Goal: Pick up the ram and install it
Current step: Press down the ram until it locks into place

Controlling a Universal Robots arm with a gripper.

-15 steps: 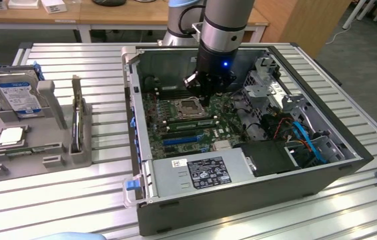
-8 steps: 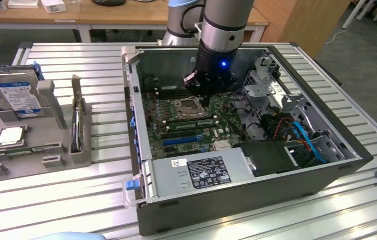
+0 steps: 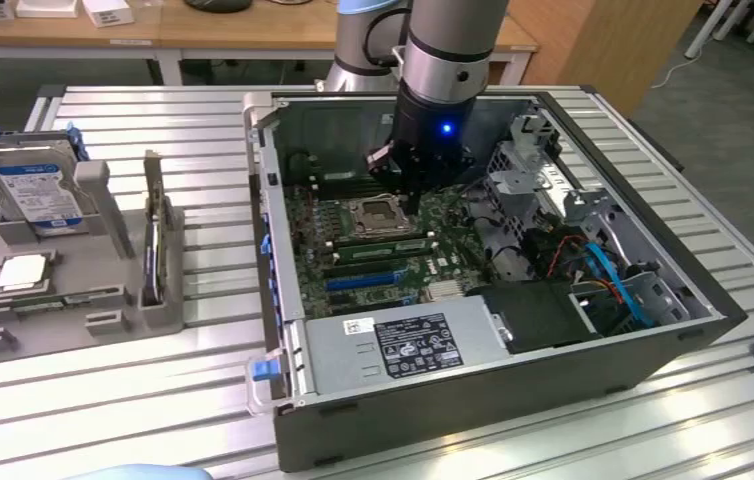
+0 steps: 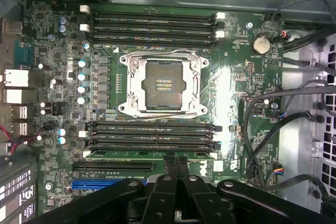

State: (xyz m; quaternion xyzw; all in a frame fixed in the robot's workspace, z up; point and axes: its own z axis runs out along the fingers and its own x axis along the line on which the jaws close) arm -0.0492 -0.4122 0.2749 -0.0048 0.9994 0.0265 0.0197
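Observation:
My gripper (image 3: 404, 195) hangs inside the open computer case (image 3: 284, 330), low over the motherboard (image 4: 231, 93) beside the bare CPU socket (image 4: 163, 85). In the wrist view the two black fingers (image 4: 170, 162) are pressed together with nothing between them. Their tips stand over the right half of a long thin green strip, the ram (image 4: 121, 154). It sits edge-up in the slot of the lower memory bank closest to the fingers. Whether the tips touch it I cannot tell. The other memory slots (image 4: 152, 24) look dark and bare.
A grey holder (image 3: 70, 330) stands on the slatted table at the exterior view's left, with a silver hard drive (image 3: 33, 185), a square CPU chip (image 3: 24, 272) and a thin dark board on edge (image 3: 152, 262). Cables (image 4: 273, 114), a drive cage and the power supply (image 3: 404, 345) crowd the case.

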